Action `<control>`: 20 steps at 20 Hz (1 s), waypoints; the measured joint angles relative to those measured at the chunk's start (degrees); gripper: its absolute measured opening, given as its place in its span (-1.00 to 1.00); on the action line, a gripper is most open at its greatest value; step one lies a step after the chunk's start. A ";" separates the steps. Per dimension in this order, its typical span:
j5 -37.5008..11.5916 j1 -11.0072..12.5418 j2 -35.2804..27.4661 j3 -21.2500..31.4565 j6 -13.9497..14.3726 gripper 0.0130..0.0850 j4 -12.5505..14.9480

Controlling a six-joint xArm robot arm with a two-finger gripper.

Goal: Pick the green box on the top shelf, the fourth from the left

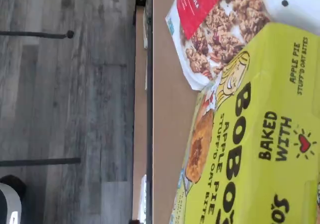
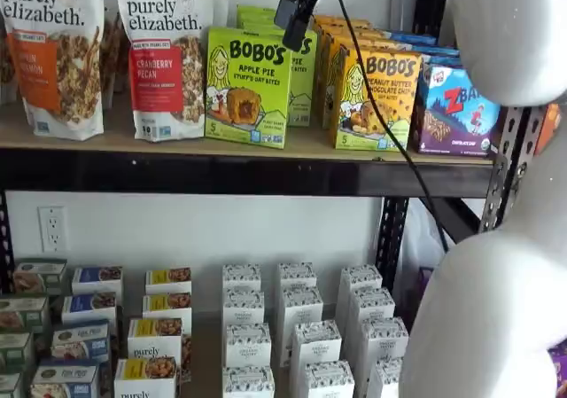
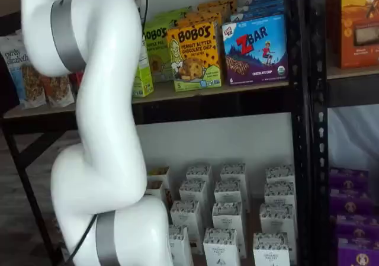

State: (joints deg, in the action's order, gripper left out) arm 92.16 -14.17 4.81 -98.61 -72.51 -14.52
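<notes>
1. Green box [image 2: 247, 86] is standing upright at the front edge of the top shelf [image 2: 266, 173], face outward, which we are judging leaves its sides free for a grasp.
2. We are seeing it flanked by the cranberry granola bag [image 2: 165, 57] on one side and the yellow-orange peanut butter box [image 2: 376, 98] on the other, more green boxes queued behind.
3. We are holding our gripper [image 2: 295, 15] just above the box's upper corner, not touching it; fingers are showing side-on, so we are taking them as spread wide and holding nothing.
4. We are filling the right part of the wrist view with the box's printed face [image 1: 250, 149].
</notes>
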 joint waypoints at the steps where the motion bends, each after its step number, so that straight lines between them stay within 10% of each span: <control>1: -0.19 -0.25 -0.16 -0.06 0.17 1.00 0.25; 20: 0.50 -4.02 -3.20 -2.64 2.89 1.00 5.52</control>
State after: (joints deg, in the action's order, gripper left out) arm 92.67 -18.20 1.61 -101.25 -69.62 -9.00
